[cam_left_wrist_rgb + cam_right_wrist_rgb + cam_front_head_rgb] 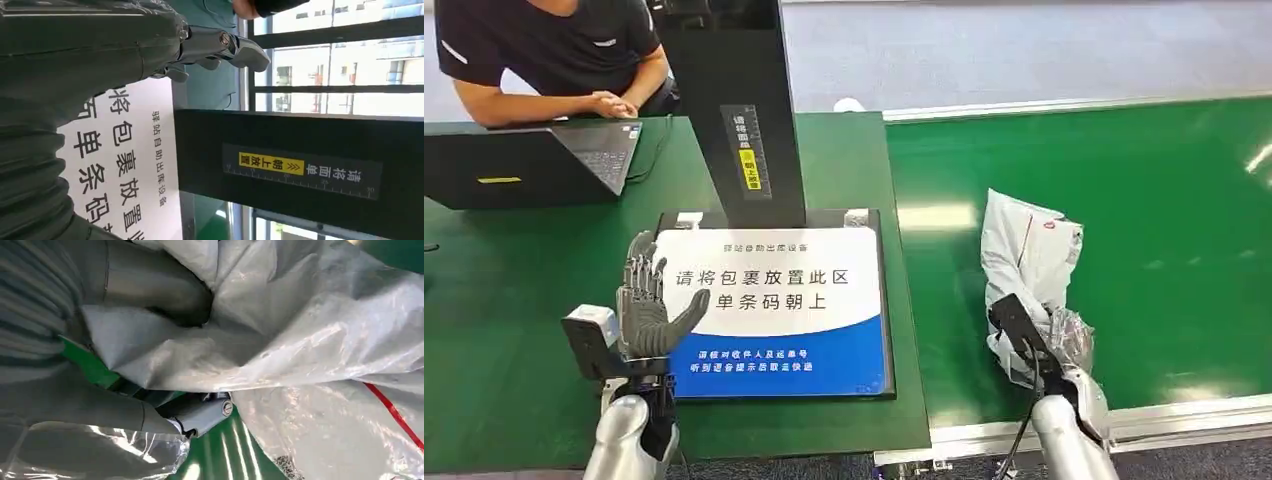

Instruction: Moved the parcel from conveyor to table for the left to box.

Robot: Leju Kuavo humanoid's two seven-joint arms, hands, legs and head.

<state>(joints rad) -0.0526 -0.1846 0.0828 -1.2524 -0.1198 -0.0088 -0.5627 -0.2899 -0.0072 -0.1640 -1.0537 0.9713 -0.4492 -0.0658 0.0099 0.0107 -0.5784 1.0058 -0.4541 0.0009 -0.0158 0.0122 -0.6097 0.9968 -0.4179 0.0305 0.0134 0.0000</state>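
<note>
Already parcel (pixel 1028 262) within right hand (pixel 1052 338)

The right robot hand (pixel 1056 345) is largely hidden under the crumpled parcel (pixel 1027 262), lower right of the head view. The person (pixel 554 50) at upper left is cut off by the frame's top edge.

The parcel (pixel 1027 262) is crinkled, glossy white plastic film. The conveyor (pixel 1144 200) belt is smooth, shiny green. The table (pixel 504 300) looks matt green; its sign (pixel 774 300) is smooth and printed.
</note>
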